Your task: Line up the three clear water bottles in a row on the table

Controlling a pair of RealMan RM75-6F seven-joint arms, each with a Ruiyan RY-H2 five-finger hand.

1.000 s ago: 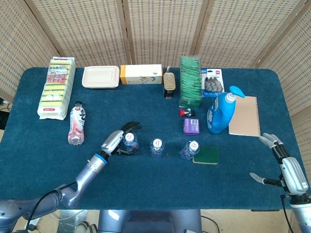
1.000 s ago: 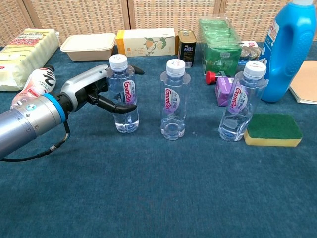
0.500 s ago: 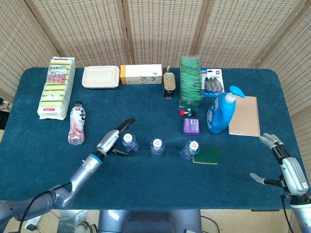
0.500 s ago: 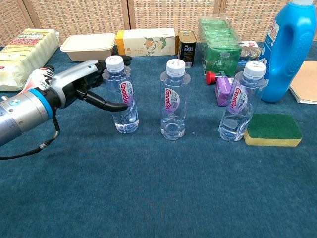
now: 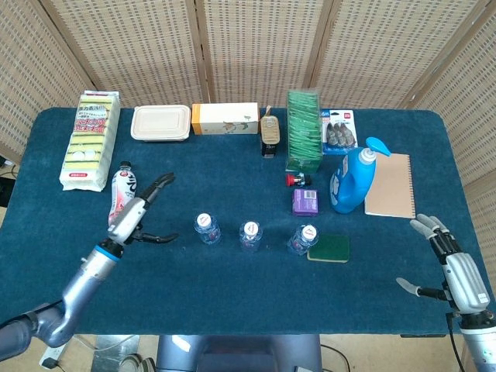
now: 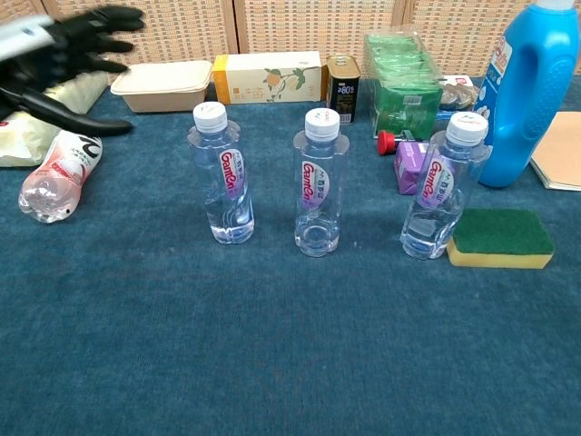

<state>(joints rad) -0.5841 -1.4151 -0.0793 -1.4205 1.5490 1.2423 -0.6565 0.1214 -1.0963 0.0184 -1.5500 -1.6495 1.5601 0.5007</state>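
Three clear water bottles with white caps stand upright in a row near the table's front: the left bottle (image 5: 206,229) (image 6: 221,173), the middle bottle (image 5: 249,235) (image 6: 319,183) and the right bottle (image 5: 301,239) (image 6: 442,186). The right one leans slightly and stands beside a green sponge (image 6: 500,237). My left hand (image 5: 140,209) (image 6: 65,54) hangs open and raised, well left of the row, holding nothing. At the table's front right corner my right hand (image 5: 449,260) is open, fingers spread, far from the bottles.
A bottle with a red-and-white label (image 5: 122,198) lies on its side at the left. A blue detergent bottle (image 5: 353,177), purple box (image 5: 305,201), notebook (image 5: 391,185), green packet stack (image 5: 304,128), tin, cartons and sponge pack (image 5: 91,138) line the back.
My left hand has let go of the left bottle and drawn away up and to the left. The three bottles stand where they were. The right hand has barely moved.
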